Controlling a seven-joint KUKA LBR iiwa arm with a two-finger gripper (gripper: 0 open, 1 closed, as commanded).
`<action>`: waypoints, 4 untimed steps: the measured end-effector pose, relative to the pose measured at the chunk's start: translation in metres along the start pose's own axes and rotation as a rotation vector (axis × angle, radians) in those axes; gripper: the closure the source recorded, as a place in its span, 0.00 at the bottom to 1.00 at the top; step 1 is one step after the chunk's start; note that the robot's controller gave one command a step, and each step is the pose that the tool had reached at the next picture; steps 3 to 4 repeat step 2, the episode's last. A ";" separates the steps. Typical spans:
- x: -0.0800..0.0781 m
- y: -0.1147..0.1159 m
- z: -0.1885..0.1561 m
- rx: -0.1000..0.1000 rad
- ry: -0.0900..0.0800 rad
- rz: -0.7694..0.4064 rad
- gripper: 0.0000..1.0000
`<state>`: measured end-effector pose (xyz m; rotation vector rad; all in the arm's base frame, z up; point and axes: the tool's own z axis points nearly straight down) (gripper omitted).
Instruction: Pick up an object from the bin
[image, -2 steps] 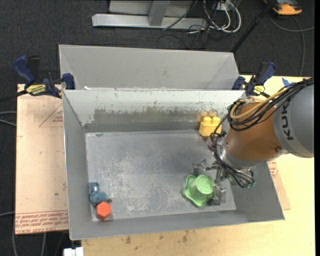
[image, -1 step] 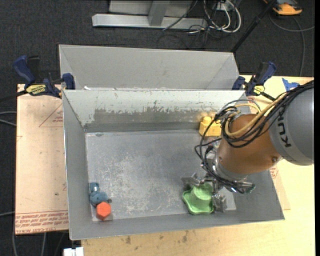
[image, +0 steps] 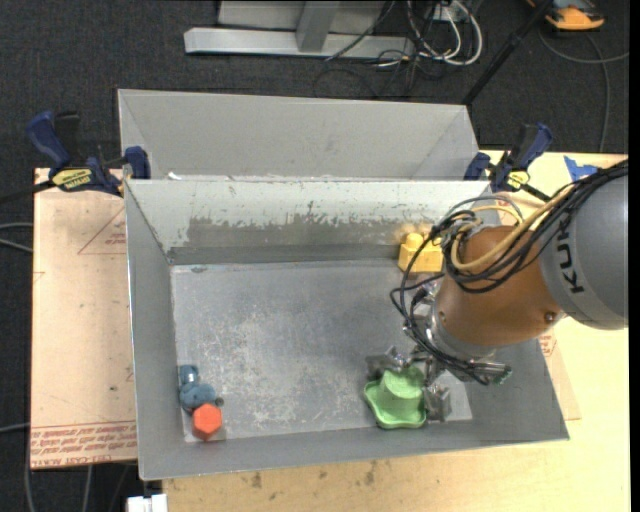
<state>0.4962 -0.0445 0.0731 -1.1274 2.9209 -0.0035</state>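
Observation:
A smooth green thing (image: 396, 402) with a flared base lies near the bin's front right. My gripper (image: 412, 377) is down right over it, its metal fingers spread on either side of the green thing's upper part and touching it. A yellow block (image: 417, 252) sits at the back wall on the right, partly hidden behind the arm.
A small blue thing (image: 189, 383) and an orange-red round thing (image: 207, 420) lie together in the front left corner. The arm's orange cover and cables hang over the bin's right side.

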 end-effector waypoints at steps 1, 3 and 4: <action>0.000 -0.013 -0.109 -0.005 0.003 -0.514 1.00; 0.000 -0.013 -0.153 -0.003 0.002 -0.551 1.00; 0.000 -0.013 -0.153 -0.003 0.002 -0.551 1.00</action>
